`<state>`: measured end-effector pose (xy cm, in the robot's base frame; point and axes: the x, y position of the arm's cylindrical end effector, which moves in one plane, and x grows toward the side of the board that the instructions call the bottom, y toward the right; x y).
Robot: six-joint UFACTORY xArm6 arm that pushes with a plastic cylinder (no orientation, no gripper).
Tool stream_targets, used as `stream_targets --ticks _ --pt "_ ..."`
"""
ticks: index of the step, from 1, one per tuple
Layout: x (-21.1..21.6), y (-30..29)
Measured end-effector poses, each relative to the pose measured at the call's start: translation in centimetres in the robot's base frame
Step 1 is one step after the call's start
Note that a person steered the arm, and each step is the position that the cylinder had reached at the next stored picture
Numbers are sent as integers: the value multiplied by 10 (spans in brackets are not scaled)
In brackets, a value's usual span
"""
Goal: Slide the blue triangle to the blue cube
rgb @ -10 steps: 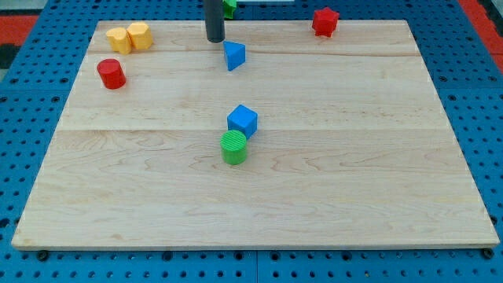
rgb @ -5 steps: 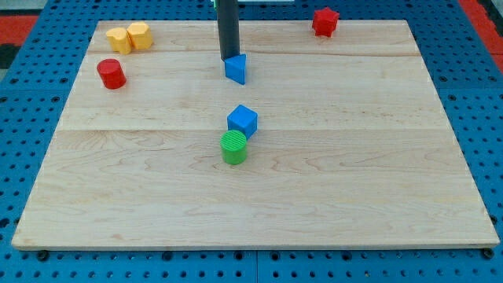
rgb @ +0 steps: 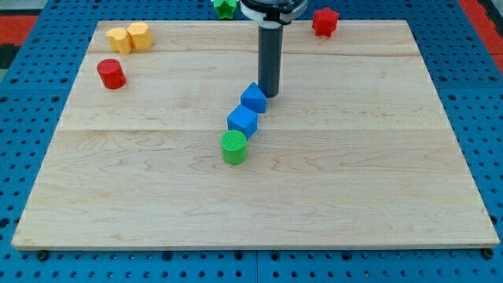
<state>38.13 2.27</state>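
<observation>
My end effector is a plain rod with no jaws to open or close; it grips nothing, and my tip point(rgb: 269, 94) stands on the desk point(rgb: 354, 181) a little above the board's centre, toward the view's top. The blue triangle point(rgb: 253, 97) sits directly against my tip on its left and slightly lower side, appearing to touch it. The triangle shows no clearly longer axis from this angle; its upper edge rises to a peak facing the view's top, and I cannot tell its pointing direction more exactly. Just below and to the left of the triangle lies the blue cube point(rgb: 242, 121), with the two blue blocks touching or nearly touching at their near corners. The green cylinder point(rgb: 233, 147) stands just below and left of the cube, against it, so the three blocks form a short diagonal line running from my tip toward the view's lower left. Well apart, near the view's left edge, stands a red cylinder point(rgb: 111, 73), with two yellow blocks point(rgb: 128, 37) side by side above it at the top left corner. A red block point(rgb: 324, 21) sits at the top edge right of the rod, and a green block point(rgb: 225, 7) lies partly cut off at the top edge left of the rod.
</observation>
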Motion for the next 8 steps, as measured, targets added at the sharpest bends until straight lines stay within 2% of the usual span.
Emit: stream_targets --ticks 2,3,5,7,8 --pt "50 -3" --pt "61 -12" --pt "3 -2" --pt "-17 -36" --pt "-4 -48"
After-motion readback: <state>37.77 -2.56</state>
